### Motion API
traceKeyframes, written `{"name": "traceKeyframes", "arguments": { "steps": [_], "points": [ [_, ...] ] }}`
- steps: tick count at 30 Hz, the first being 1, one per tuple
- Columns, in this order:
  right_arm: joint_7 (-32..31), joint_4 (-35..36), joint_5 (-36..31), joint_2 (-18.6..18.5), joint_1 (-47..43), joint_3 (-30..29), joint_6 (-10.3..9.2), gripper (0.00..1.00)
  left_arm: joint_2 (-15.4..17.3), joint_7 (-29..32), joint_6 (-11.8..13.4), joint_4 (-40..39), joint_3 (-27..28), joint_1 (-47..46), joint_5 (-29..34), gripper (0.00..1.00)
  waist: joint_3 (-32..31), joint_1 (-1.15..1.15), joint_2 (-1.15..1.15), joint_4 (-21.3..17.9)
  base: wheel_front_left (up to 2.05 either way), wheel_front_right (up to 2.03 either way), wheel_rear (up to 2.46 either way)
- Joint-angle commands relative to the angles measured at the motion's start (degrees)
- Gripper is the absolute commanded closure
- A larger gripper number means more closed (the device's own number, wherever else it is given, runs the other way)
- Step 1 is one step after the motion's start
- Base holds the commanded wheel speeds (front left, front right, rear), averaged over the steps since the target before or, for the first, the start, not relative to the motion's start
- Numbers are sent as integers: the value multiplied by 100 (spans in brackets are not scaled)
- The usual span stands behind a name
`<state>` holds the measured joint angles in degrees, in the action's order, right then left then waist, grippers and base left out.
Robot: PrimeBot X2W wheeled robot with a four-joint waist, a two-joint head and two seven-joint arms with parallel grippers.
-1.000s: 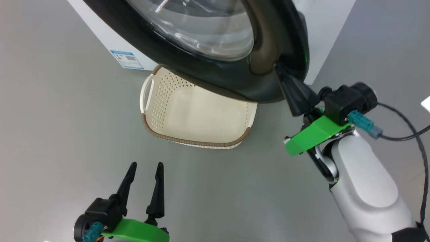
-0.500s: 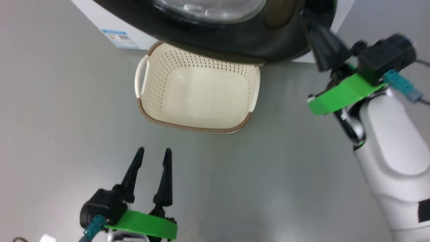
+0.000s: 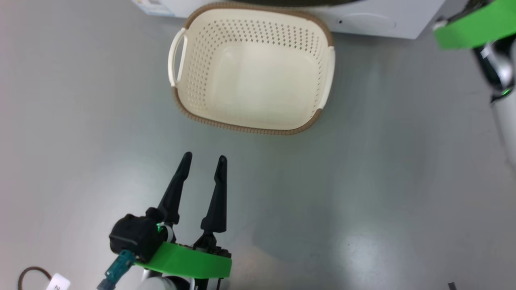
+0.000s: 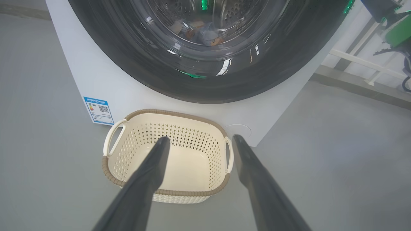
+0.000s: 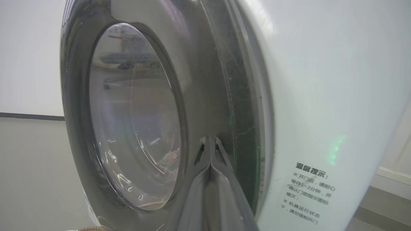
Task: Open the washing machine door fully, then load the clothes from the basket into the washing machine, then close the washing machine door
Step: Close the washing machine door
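Note:
The cream basket point(image 3: 242, 128) stands empty on the grey floor, right in front of the white washing machine point(image 4: 96, 86). My left gripper point(image 3: 204, 157) hovers open a little short of the basket point(image 4: 189, 166), nothing between its fingers. The glossy black washing machine door point(image 4: 205, 48) lies against the machine's front. Through its glass the clothes point(image 4: 205, 33) show as a blue and orange bundle inside the drum. My right gripper point(image 5: 210, 139) is shut and empty, its tips pressed on the door point(image 5: 135, 115) rim beside the porthole. Its green wrist mount point(image 3: 471, 24) shows at the upper right.
A blue label point(image 4: 99, 110) is stuck on the machine's lower left front, and a text sticker point(image 5: 308, 192) on its front panel. A cable loop with a white tag point(image 3: 34, 276) lies on the floor behind my left arm. A white rail point(image 4: 362, 61) runs along the wall right of the machine.
The head camera has shifted, bringing the whole basket into view. The door, with my shut right gripper at its rim, swung away from over the basket toward the machine. The left gripper stayed open.

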<state>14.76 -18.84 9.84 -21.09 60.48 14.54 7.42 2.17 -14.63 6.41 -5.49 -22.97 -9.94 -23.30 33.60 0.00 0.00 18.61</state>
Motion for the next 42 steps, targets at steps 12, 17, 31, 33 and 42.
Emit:
{"name": "traceKeyframes", "arguments": {
  "steps": [12, 17, 31, 33, 42],
  "points": [
    [24, -352, -64, -153, 459, -263, 7, 100, 71, -37, 123, -70, 69, -150, -201, 0, 42, 0, 0, 133, 0, 0, 0],
    [24, -241, -32, 64, -36, -291, 7, 99, 71, -37, 50, 140, 177, -231, -148, 0, -283, 0, 0, -67, 0, 0, 0],
    [24, 485, -42, 816, -2259, -812, 7, 0, 71, -37, -261, 1139, 872, 87, -43, 0, -1763, 0, 0, -923, 0, 0, 0],
    [24, 527, -61, 845, -2433, -851, 7, 0, 71, -37, -278, 1201, 927, 127, -41, 0, -1867, 0, 0, -981, 0, 0, 0],
    [24, 823, -199, 945, -3960, -1278, 7, 0, 71, -37, -515, 1558, 1237, 480, 118, 0, -2649, 0, 0, -1260, 0, 0, 0]
  ]
}}
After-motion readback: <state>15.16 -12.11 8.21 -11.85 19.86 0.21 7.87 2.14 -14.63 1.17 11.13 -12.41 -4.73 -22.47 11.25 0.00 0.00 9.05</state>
